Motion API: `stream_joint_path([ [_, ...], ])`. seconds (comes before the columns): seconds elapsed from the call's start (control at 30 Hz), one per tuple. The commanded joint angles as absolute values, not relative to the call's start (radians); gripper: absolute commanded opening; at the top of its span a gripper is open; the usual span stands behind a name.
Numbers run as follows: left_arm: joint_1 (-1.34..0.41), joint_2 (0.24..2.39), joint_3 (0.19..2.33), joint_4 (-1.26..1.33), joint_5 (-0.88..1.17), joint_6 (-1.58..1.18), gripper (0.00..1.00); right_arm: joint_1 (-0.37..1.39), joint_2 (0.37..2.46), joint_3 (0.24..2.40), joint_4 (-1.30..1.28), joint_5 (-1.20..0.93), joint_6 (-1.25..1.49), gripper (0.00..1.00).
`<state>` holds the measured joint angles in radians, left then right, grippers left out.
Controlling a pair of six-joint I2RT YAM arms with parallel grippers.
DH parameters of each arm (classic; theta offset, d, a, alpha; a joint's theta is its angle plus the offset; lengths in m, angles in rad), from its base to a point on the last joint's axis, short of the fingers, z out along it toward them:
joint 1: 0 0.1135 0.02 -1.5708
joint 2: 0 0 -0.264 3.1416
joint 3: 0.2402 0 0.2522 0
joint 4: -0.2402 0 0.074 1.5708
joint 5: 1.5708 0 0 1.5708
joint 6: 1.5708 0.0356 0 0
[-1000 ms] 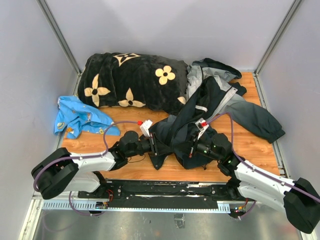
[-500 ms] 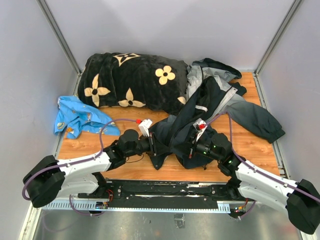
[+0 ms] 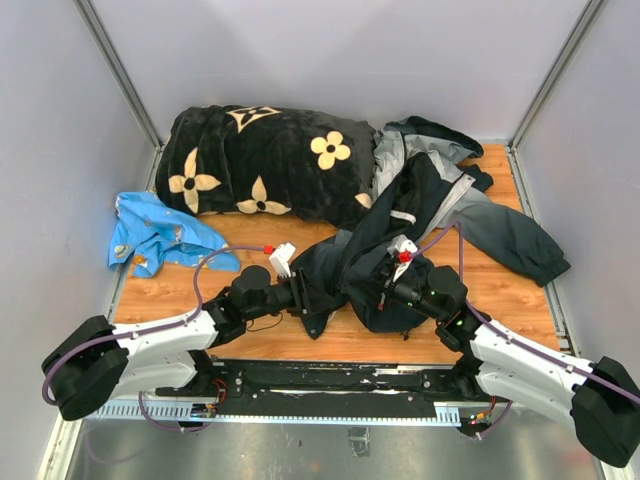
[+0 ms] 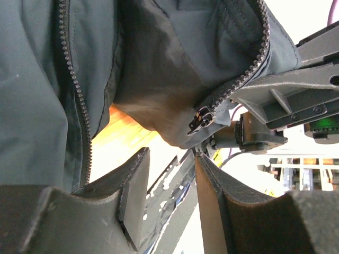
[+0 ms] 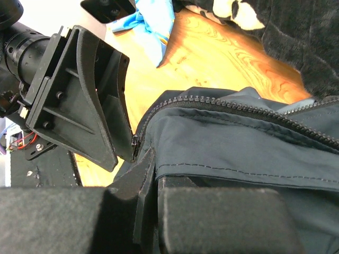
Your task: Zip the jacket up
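Your left wrist view shows the slider point(image 4: 200, 117), unseen from above, just over the parted left hand point(image 4: 172, 159). The right hand point(image 5: 153, 170) clamps the jacket point(image 3: 425, 210), which lies on the right of the desk point(image 3: 505, 295).

No legible text, brand, number or sign in any view.
Blanket point(image 3: 270, 165): cream flower and four-point star shapes only, no letters among them.
Blue cloth point(image 3: 160, 235): small printed pattern, too fine to read.
Jacket point(image 3: 430, 200): plain fabric with a pale stripe, no readable label. Zipper slider point(image 4: 200, 117): any marking too small to tell.
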<state>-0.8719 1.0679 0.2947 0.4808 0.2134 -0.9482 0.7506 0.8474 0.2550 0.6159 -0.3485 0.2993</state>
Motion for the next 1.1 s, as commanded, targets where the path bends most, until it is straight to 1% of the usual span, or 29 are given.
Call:
stream_joint_path([
  [0.0, -0.869, 1.051, 0.27, 0.586, 0.173, -0.999, 0.44, 0.746, 0.841, 0.252, 0.687, -0.338, 0.215, 0.01],
  [0.2, -0.87, 1.082, 0.264, 0.69, 0.159, -1.045, 0.45, 0.747, 0.836, 0.251, 0.687, -0.333, 0.198, 0.01],
  [0.37, -0.87, 1.121, 0.293, 0.711, 0.149, -1.037, 0.45, 0.747, 0.842, 0.25, 0.691, -0.347, 0.201, 0.01],
  [0.5, -0.869, 1.158, 0.319, 0.716, 0.152, -1.031, 0.43, 0.747, 0.844, 0.248, 0.703, -0.351, 0.203, 0.01],
  [0.9, -0.87, 1.186, 0.329, 0.753, 0.149, -1.023, 0.28, 0.746, 0.862, 0.255, 0.72, -0.373, 0.2, 0.01],
  [1.0, -0.869, 1.191, 0.331, 0.753, 0.154, -1.018, 0.21, 0.746, 0.86, 0.253, 0.72, -0.371, 0.201, 0.01],
  [1.07, -0.87, 1.198, 0.332, 0.753, 0.163, -1.016, 0.13, 0.747, 0.855, 0.252, 0.719, -0.362, 0.2, 0.01],
])
